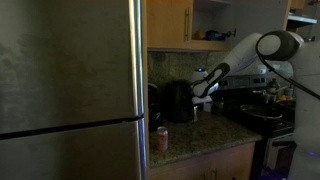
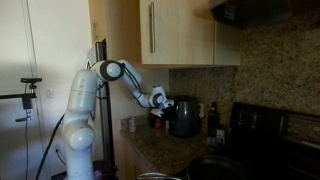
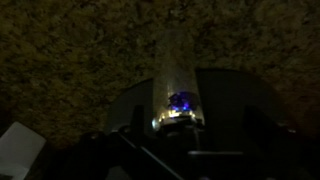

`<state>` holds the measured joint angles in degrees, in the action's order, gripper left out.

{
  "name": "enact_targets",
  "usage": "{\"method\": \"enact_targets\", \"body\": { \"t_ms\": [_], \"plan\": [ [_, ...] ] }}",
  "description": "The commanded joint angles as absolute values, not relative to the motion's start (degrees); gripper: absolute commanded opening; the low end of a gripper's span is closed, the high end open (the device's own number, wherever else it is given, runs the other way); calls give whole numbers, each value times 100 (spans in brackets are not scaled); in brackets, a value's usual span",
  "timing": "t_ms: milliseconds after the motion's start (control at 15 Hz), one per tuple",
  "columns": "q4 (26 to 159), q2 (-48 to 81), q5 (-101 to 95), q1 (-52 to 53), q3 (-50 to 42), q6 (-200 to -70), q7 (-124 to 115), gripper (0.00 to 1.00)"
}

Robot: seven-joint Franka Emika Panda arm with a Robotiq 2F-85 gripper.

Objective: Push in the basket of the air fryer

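Observation:
The black air fryer (image 1: pixel 178 101) stands on the granite counter against the backsplash and shows in both exterior views (image 2: pixel 184 116). My gripper (image 1: pixel 204 90) hangs close beside its upper front, also in an exterior view (image 2: pixel 158 99). In the dim wrist view the fryer's dark body (image 3: pixel 215 95) fills the lower middle, with a shiny handle-like part and a small blue light (image 3: pixel 180 100) between my two dark fingers. The gripper (image 3: pixel 195 112) looks open and holds nothing. How far the basket sticks out cannot be told.
A steel fridge (image 1: pixel 70 90) fills one side. A small red can (image 1: pixel 162 138) stands near the counter's front edge. A stove with pans (image 1: pixel 262 110) is beside the fryer. Bottles (image 2: pixel 211 115) stand by the backsplash, under wooden cabinets (image 2: pixel 180 30).

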<state>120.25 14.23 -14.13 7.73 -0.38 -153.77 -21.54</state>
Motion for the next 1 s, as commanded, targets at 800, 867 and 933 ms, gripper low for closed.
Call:
{"method": "enact_targets", "body": {
  "t_ms": [800,867,933],
  "plan": [
    [13316,-592,-2866,966,45,-13799,-3573,100],
    [13521,-839,-2630,925,138,-13746,-3319,100],
    [13762,-1118,-2335,908,210,-13774,-3073,100]
  ]
}}
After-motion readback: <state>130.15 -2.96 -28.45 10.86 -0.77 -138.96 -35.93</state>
